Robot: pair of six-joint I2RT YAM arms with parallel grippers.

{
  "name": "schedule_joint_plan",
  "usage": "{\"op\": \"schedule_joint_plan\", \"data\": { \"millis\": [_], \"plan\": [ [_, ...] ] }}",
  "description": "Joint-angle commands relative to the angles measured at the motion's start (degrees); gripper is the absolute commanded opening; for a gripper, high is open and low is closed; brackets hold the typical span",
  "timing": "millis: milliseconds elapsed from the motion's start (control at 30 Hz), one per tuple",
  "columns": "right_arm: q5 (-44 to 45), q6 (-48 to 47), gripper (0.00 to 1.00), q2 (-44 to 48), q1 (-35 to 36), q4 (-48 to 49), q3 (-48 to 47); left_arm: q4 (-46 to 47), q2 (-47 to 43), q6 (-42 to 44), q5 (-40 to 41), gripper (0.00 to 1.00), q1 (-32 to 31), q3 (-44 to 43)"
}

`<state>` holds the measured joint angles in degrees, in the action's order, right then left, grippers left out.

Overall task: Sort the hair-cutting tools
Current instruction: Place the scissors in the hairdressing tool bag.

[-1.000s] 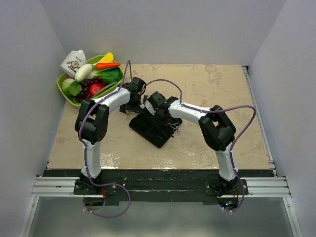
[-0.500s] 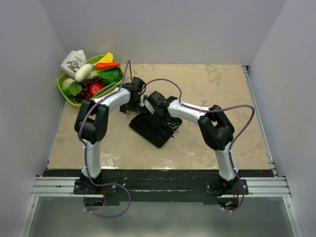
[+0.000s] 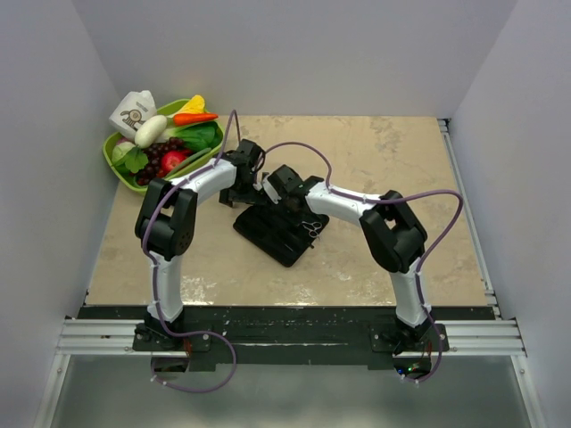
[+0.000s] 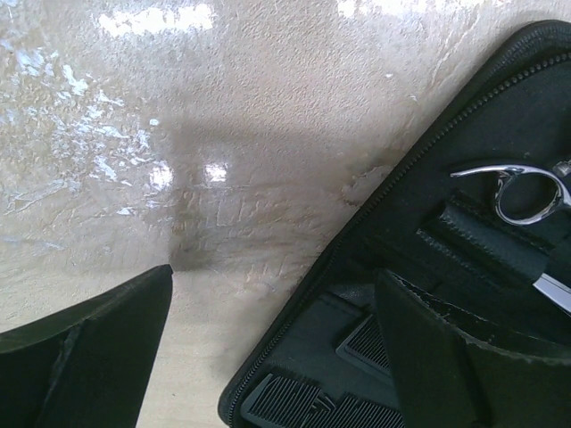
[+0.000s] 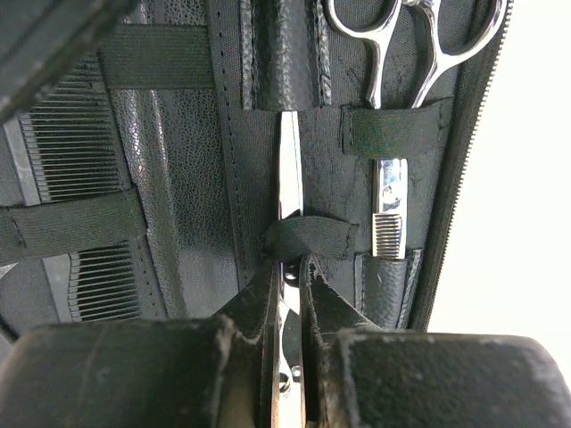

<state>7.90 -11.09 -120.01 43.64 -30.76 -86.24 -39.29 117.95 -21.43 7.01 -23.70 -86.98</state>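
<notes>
Only the wrist view shows scissors [image 5: 287, 169] apparently pinched between right jaws.

Two scissors [image 5: 406, 53], one comb [image 5: 67, 147], one case [image 5: 174, 196], one produce basket [image 3: 114, 163].

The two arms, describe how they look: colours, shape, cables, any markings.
Both the left arm and right arm have white tubular links joined by bulky black joints. A thin purple cable loops loosely along each. The fingers are matt black with worn edges. No markings show.
</notes>
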Motion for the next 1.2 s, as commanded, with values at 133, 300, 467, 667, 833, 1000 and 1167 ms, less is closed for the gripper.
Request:
{"op": "schedule_joint_plan", "data": {
  "millis": [133, 300, 467, 667, 833, 1000, 1167],
  "plan": [
    [-14.7, 4.9, 0.04, -12.4, 1.1, 23.6, -1.7, 0.0, 0.2, 0.2, -1.4, 0.99, -0.6, 1.2],
    [-15.1, 6.5, 0.14, -13.4, 0.9, 20.5, -4.3, 0.1, -0.3, 0.2, -1.3, 0.99, -0.6, 1.5],
    [-14.4, 7.0, 0.33, -11.8, 0.9, 19.1, -4.1, 0.4, -0.4, 0.2, -1.2, 0.99, -0.6, 1.7],
    [-13.5, 7.5, 0.4, -8.8, 0.8, 17.8, -4.6, 0.5, -0.4, 0.2, -1.2, 0.99, -0.6, 1.7],
    [-14.6, 7.8, 0.43, -4.7, 0.8, 14.7, -5.3, 0.5, -0.2, 0.3, -1.2, 0.98, -0.7, 1.6],
    [-11.5, 8.6, 0.44, 3.4, 0.9, 12.6, -0.3, 0.3, -0.3, 0.3, -0.9, 0.98, -0.7, 1.0],
    [-9.8, 9.9, 0.45, 12.1, 0.8, 8.3, 7.1, 0.3, -0.5, 0.4, -0.7, 0.98, -0.7, 0.9]
  ]
}}
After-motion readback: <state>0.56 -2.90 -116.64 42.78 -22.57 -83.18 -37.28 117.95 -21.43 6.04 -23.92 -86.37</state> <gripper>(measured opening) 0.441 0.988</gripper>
